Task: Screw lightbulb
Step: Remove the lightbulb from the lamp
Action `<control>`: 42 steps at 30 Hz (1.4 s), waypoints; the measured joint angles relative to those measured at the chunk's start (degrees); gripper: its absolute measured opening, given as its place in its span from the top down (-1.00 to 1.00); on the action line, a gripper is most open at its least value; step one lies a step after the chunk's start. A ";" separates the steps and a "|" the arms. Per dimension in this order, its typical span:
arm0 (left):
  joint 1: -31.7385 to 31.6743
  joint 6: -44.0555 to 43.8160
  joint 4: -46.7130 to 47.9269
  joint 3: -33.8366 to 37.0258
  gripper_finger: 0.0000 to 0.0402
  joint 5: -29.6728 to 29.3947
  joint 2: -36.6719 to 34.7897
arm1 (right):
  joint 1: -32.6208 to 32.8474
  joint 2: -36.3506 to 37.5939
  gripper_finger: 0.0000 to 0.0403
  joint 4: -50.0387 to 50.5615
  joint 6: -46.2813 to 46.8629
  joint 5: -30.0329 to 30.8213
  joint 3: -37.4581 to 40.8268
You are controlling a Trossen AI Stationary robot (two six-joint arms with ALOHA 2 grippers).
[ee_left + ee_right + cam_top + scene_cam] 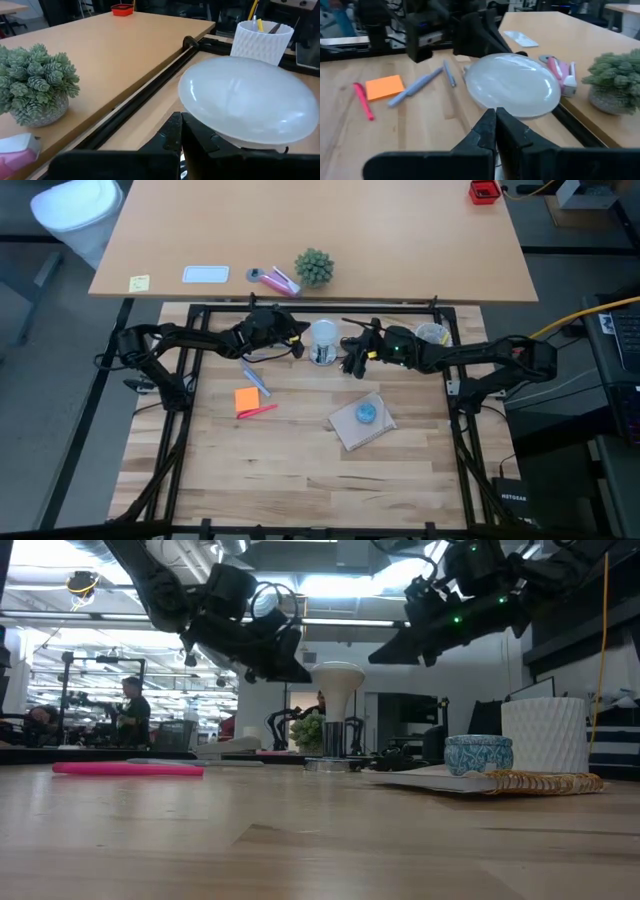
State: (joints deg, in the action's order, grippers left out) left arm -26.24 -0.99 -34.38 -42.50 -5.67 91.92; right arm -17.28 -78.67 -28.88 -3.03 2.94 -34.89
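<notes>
lightbulb: upright near the table's far edge; probably light, slippery, fragile glass.
hold: gently around the globe.
left gripper, right gripper: jaws pressed together, empty.

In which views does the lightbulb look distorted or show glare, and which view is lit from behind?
Both wrist views stretch the lightbulb into a wide, flattened dome, with soft pale reflections on its surface. The low view is backlit by bright ceiling lights, so both arms show only as dark silhouettes above the bulb. In the high view the bulb appears round and evenly lit, with no strong glare.
</notes>
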 joint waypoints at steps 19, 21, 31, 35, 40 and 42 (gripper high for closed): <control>-0.04 1.39 -2.79 0.00 1.00 0.00 0.00 | 0.00 -4.23 0.94 -6.48 1.74 0.48 -0.07; -0.04 1.42 -2.74 0.00 1.00 0.00 0.00 | 0.00 -4.78 0.94 -6.95 1.75 0.48 -0.07; 0.28 0.40 -2.74 0.00 1.00 2.80 0.00 | 0.00 -4.87 0.94 -6.92 1.73 3.32 -0.07; 1.33 0.30 -2.74 0.00 1.00 2.62 0.00 | 0.00 -4.85 0.94 -6.88 1.73 5.28 -0.07; 2.85 -0.36 -2.49 0.00 1.00 1.67 -0.03 | 0.00 -4.78 0.94 -5.91 1.73 5.79 -0.07; 3.38 -0.44 -2.33 0.00 1.00 1.50 -0.07 | 0.00 -4.74 0.94 -5.56 1.73 5.97 -0.07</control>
State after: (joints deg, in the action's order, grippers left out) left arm -22.86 -1.43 -36.71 -42.50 -4.17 91.85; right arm -17.28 -83.42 -34.44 -1.30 8.91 -34.96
